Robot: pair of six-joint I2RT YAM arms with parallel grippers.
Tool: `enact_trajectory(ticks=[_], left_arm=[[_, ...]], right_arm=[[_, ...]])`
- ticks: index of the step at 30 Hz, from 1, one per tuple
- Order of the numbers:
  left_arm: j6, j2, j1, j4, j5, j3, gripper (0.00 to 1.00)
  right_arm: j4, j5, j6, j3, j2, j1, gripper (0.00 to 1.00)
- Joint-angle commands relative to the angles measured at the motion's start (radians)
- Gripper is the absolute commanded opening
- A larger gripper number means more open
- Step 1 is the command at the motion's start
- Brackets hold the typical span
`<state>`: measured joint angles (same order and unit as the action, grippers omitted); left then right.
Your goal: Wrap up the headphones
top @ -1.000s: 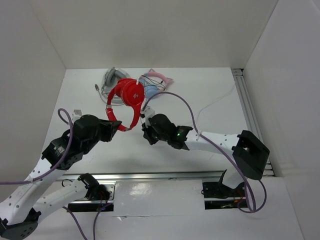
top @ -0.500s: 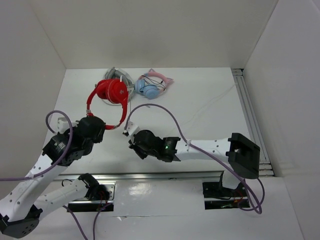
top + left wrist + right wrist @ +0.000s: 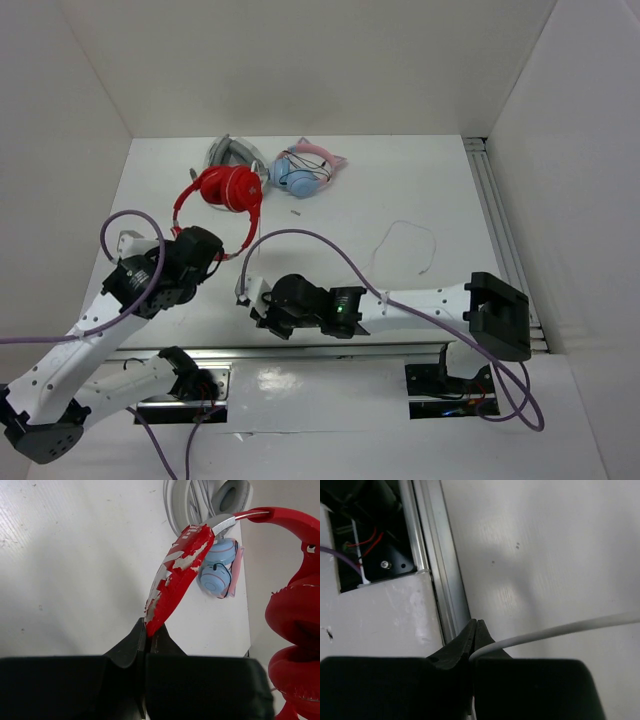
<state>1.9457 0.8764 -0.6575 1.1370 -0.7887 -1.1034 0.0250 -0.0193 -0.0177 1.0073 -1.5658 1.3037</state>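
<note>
The red headphones [image 3: 228,188] are held up over the left of the table, earcups together, headband arching toward me. My left gripper [image 3: 213,256] is shut on the near end of the headband [image 3: 176,577], whose inner padding is flaking; the earcups [image 3: 295,630] show at the right of the left wrist view. My right gripper [image 3: 249,296] is shut on the thin white cable [image 3: 560,630], low near the table's front edge. The cable's loose tail [image 3: 402,238] lies in a loop on the table at the right.
Grey-white headphones [image 3: 228,152] and light-blue and pink cat-ear headphones [image 3: 305,170] lie just behind the red ones. An aluminium rail [image 3: 434,570] runs along the front edge beside my right gripper. Another rail [image 3: 500,220] runs down the right side.
The red headphones have moved left with my left gripper. My right gripper has moved left and toward the front edge with the cable, and the cable's tail has slid onto the table.
</note>
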Motion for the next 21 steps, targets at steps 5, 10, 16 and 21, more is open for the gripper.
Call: enact_trajectory(ticks=[5,10,16,21], left_arm=[[0.113,0.039,0.002,-0.046,-0.072,-0.053,0.00],[0.023,0.096,0.002,-0.046,-0.092,-0.090,0.00],[-0.120,0.226,0.002,0.050,-0.101,-0.179,0.00],[-0.301,0.237,0.002,-0.034,-0.080,-0.119,0.00]], right_arm=[[0.018,-0.105,-0.143,0.102,0.023,0.055,0.00],[0.062,-0.159,-0.177,0.146,-0.002,0.055,0.00],[0.113,-0.225,-0.220,0.168,0.042,0.055,0.00],[0.176,-0.246,-0.243,0.145,0.154,0.055,0.00]])
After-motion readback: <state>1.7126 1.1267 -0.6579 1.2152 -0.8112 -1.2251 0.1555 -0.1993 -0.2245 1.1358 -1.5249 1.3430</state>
